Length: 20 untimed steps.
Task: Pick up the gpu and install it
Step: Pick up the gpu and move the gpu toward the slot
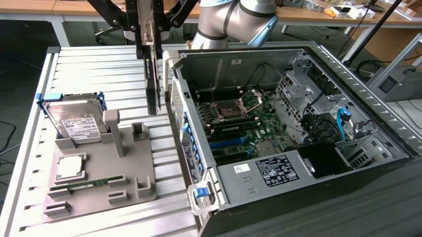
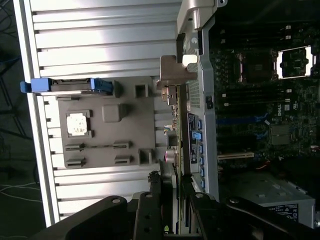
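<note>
1. Tool (image 1: 150, 45) is closed narrow on the upper edge of the gpu (image 1: 153, 84), so the card hangs straight down below it, thin side toward the exterior camera.
2. In the wrist view the tool (image 2: 167, 202) shows its two dark fingers (image 2: 150, 205) pressing on both flat faces of the gpu (image 2: 173, 135); the card runs away from them in one line.
3. I judge this upright hold is chosen because the case (image 1: 191, 123) lies on its side with the opening up. The board (image 1: 244, 123) faces upward, so a card must go in edge first from above.
4. Gpu is in the air, lifted off the surface (image 1: 99, 69). It is just beside the outer wall of the case, between this wall and the grey holder (image 1: 125, 160), and not yet over the board.
5. Farther out, on the holder, the hard drive (image 1: 76, 121) stands in its slot, and the processor (image 1: 70, 167) lies flat and the green memory stick (image 1: 89, 183) stands on its long edge in their places.
6. Two posts (image 1: 112, 129) of the holder stand with nothing between them.
</note>
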Each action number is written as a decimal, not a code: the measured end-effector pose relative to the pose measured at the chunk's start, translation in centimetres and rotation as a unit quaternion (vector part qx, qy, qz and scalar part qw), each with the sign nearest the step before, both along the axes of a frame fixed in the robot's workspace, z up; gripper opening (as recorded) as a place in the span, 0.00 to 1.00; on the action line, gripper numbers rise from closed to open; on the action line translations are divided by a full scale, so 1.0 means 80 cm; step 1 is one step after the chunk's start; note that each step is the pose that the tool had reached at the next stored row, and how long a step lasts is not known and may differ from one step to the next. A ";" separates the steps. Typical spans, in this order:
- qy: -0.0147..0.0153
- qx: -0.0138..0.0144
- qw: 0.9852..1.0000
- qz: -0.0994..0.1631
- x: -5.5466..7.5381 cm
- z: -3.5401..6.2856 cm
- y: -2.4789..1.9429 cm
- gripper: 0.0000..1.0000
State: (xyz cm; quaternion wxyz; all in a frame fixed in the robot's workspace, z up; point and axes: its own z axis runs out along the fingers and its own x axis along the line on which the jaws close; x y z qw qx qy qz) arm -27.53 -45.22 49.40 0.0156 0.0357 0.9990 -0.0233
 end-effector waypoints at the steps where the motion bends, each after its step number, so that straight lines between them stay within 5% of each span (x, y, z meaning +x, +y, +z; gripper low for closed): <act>1: 0.000 -0.001 1.000 0.000 0.000 0.000 0.0000 0.27; 20: 0.000 -0.015 1.000 0.000 0.009 -0.002 0.0000 0.27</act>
